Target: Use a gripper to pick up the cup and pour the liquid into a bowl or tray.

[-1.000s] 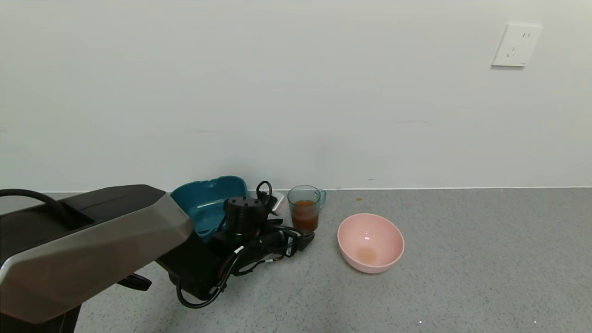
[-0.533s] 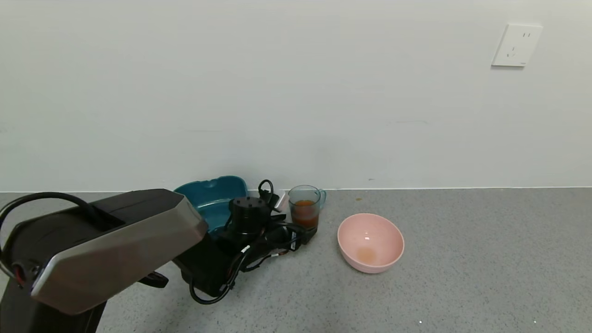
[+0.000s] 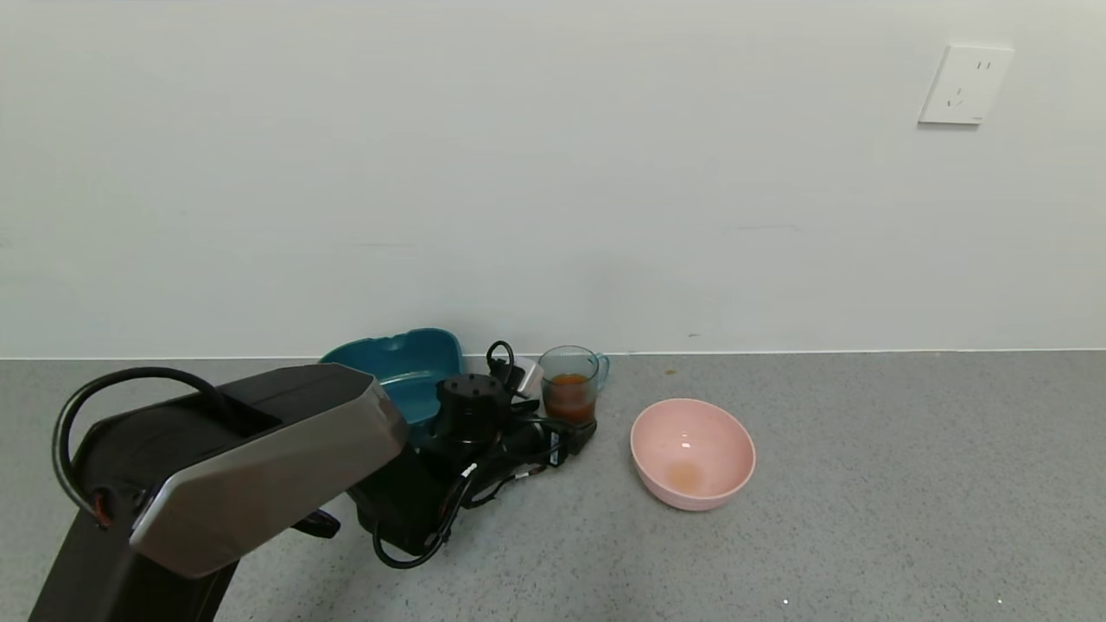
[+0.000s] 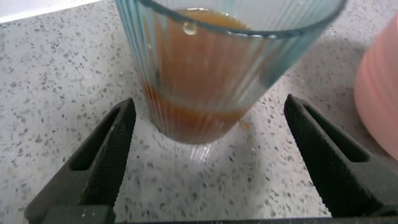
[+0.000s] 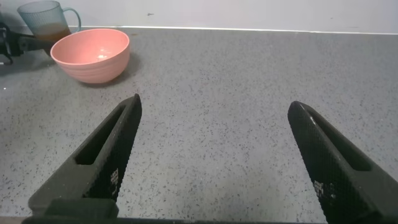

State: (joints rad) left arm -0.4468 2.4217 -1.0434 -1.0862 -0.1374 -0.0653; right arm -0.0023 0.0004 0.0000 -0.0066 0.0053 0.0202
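The pale teal cup (image 3: 570, 380) stands upright near the wall with orange-red liquid (image 3: 568, 399) in it. My left gripper (image 3: 557, 416) is open and low on the counter, with one finger on each side of the cup's base. In the left wrist view the ribbed cup (image 4: 205, 81) fills the space ahead between the two fingers (image 4: 112, 155), which do not touch it. The pink bowl (image 3: 691, 453) sits to the right of the cup and has a faint orange stain at its bottom. My right gripper (image 5: 214, 102) is open over bare counter, with the bowl (image 5: 91, 55) and cup (image 5: 46, 18) far off.
A dark teal squarish tub (image 3: 393, 371) stands against the wall behind the left arm's wrist. The pink bowl's edge (image 4: 379, 93) is close beside the left gripper. The counter (image 3: 907, 484) is grey and speckled. A wall socket (image 3: 963, 85) is at the upper right.
My left arm has moved forward and right toward the cup, and its open fingers now reach round the cup's base. The cup and bowl have not moved.
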